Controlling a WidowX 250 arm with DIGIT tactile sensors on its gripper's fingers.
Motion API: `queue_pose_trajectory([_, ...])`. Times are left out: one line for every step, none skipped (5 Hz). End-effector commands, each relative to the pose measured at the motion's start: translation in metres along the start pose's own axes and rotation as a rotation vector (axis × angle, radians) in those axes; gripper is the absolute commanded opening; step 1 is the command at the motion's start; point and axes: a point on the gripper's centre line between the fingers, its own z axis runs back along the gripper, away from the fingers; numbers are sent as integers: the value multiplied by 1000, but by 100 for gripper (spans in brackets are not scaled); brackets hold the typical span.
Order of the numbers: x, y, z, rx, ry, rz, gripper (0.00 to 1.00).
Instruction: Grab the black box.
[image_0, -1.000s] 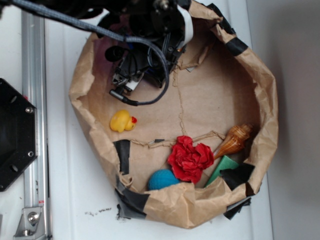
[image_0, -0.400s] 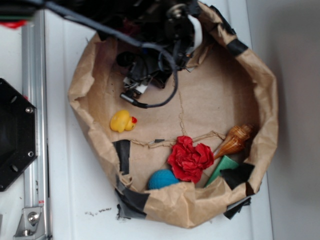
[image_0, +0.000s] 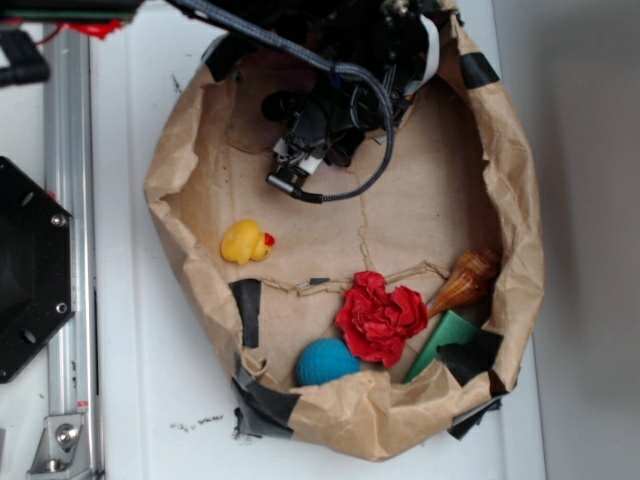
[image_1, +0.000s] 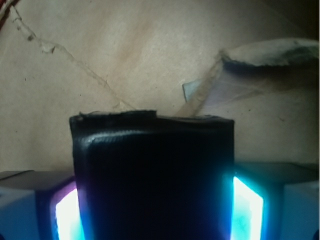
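Glossy black box (image_1: 152, 177) sits clamped between the two glowing fingers (image_1: 246, 210), filling the lower wrist view above the brown paper floor (image_1: 125, 55). Hidden under the arm in the exterior view, at the top of the paper nest (image_0: 515, 200). Could slip on that slick surface; could also snag the nest's wall.

Box (image_1: 152, 180) sits between gripper (image_1: 150, 210) fingers, above paper basin (image_0: 520, 230) floor; duck (image_0: 245, 242) at left inside; flower (image_0: 380, 316), ball (image_0: 325, 361), shell (image_0: 466, 281) near front rim.
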Motion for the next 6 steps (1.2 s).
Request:
queue_pose_trajectory([1, -14, 37, 101, -109, -13, 0])
queue_pose_trajectory([13, -45, 83, 200, -309, 89, 0])
queue_pose_trajectory([29, -71, 132, 172, -321, 342, 0])
queue_pose_trajectory([34, -82, 171, 87, -273, 534, 0])
queue_pose_trajectory([36, -76, 167, 84, -230, 610, 0])
queue_pose_trajectory([37, -74, 162, 50, -169, 644, 0])
